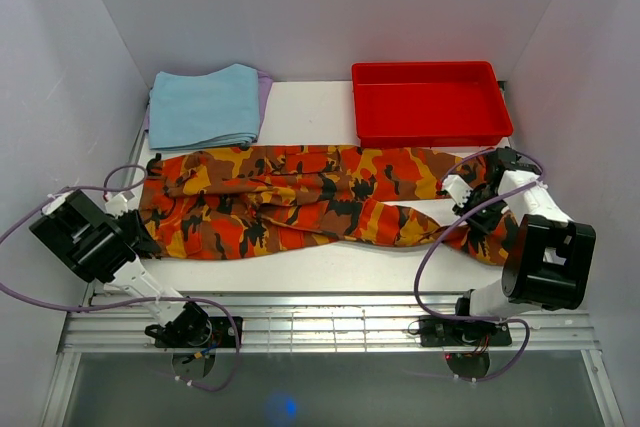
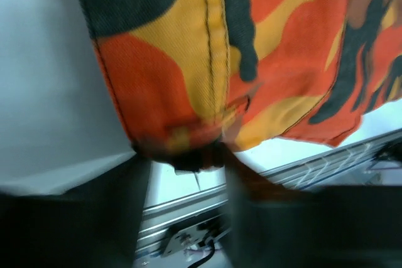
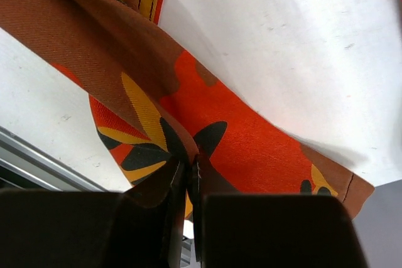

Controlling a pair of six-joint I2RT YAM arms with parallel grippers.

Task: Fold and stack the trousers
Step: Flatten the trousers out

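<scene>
The camouflage trousers [image 1: 300, 202] lie stretched left to right across the white table [image 1: 310, 112], folded lengthwise. My left gripper [image 1: 140, 230] is at their left end. In the left wrist view, my left gripper [image 2: 185, 155] is closing its jaws on a thick bunch of hem of the trousers [image 2: 188, 48], and the cloth hangs above the table; the view is blurred. My right gripper [image 1: 472, 222] is at the right end. In the right wrist view, my right gripper [image 3: 191, 161] is pinched shut on a fold of the trousers [image 3: 251, 136].
A folded light blue cloth [image 1: 205, 107] lies at the back left. A red plastic tray [image 1: 430, 72] stands at the back right. White walls enclose the table on three sides. A metal rail [image 1: 320, 322] runs along the near edge.
</scene>
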